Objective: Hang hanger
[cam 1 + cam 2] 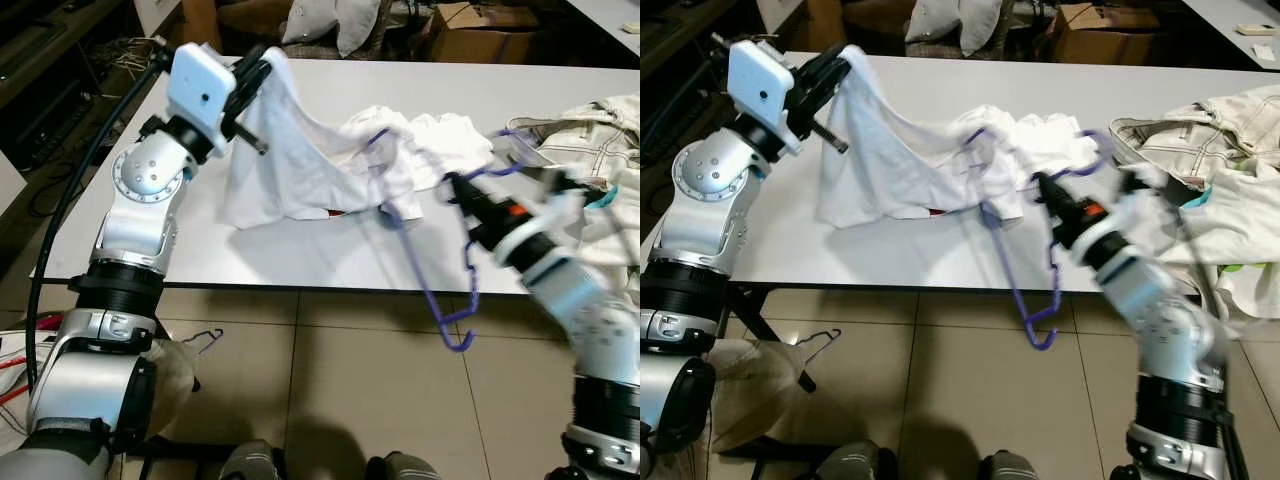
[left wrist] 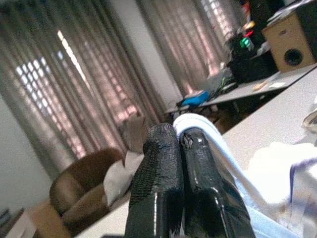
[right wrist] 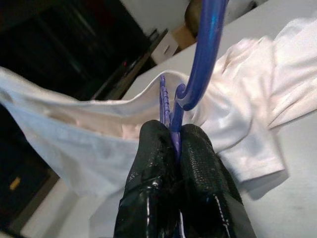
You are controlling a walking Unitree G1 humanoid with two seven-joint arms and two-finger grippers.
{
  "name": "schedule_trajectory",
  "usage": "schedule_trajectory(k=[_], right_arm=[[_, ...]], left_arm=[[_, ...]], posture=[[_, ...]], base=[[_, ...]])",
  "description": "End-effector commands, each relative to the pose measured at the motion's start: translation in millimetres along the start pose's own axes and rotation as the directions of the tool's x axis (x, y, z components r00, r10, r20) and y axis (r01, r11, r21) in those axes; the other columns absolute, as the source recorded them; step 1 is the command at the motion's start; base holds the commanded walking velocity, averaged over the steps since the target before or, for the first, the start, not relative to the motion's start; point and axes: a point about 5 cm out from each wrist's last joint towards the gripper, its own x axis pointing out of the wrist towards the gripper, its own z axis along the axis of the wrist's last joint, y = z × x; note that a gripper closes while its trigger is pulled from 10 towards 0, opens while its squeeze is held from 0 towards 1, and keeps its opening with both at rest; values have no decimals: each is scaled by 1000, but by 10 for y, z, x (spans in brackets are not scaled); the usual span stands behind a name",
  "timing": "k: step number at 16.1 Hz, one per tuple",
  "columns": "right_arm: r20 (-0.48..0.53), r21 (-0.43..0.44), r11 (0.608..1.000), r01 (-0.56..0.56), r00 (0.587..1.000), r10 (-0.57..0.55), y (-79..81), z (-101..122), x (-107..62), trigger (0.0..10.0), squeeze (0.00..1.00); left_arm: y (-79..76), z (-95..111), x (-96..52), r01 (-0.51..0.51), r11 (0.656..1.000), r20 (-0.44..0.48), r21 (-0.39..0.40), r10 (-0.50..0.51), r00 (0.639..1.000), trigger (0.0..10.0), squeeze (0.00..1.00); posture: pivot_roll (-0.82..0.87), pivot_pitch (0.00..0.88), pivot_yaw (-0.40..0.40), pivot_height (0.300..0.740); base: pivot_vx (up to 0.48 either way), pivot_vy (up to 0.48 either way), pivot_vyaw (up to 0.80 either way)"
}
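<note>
Broad white table [image 1: 330, 260], smooth and matte, carrying heaped laundry; cream garments with dark stitching [image 1: 590, 150] piled near the right edge. White shirt [image 1: 300, 165], soft, limp and light, draped from the raised left gripper [image 1: 252, 72], clenched on a fold of its cloth, the rest trailing onto the table; likely to sag and slide unless kept taut. Purple hanger [image 1: 440, 300], thin stiff plastic, light, probably slick, one end tucked into the shirt, the other hanging past the table's front edge; pinched on its bar by the right gripper [image 3: 171, 136], clamped tight. Best held near the neck, judging by shape.
</note>
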Motion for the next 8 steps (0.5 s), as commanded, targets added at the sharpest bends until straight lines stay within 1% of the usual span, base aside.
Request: schedule_trajectory(k=[1, 2, 3, 4, 6, 8], right_arm=[[-20, -10, 1000, 5, 1000, -5, -13, -9, -10, 10000, 0], [-70, -57, 998, 6, 997, -10, -19, -50, -28, 10000, 0], [-136, -135, 991, 7, 990, -25, -45, -103, -53, 10000, 0], [-167, -174, 985, 0, 985, -30, -57, -132, -63, 10000, 0], [-191, -199, 979, -39, 982, 0, -27, -150, -66, 10000, 0], [-158, -172, 984, -43, 987, 15, -5, -112, -33, 10000, 0]], left_arm=[[20, 81, 40, 5, 1000, 27, 12, -5, 1000, 0, 0], [22, 128, 53, 5, 1000, 48, 11, -5, 999, 0, 0], [15, 167, 61, 16, 1000, 69, 4, -16, 997, 0, 0], [8, 184, 64, 25, 1000, 77, 1, -25, 997, 0, 0], [-10, 197, 69, 44, 999, 77, 8, -45, 996, 0, 0], [-88, 262, 90, 96, 995, 111, 3, -96, 989, 0, 0]], posture=[[-77, 0, 19, 740], [-77, 0, 17, 740], [-78, 0, 18, 740], [-78, 0, 18, 740], [-81, 0, 20, 740], [-84, 0, 15, 740]], base=[[0, 0, 0], [0, 0, 0], [0, 0, 0], [0, 0, 0], [0, 0, 0], [0, 0, 0]])
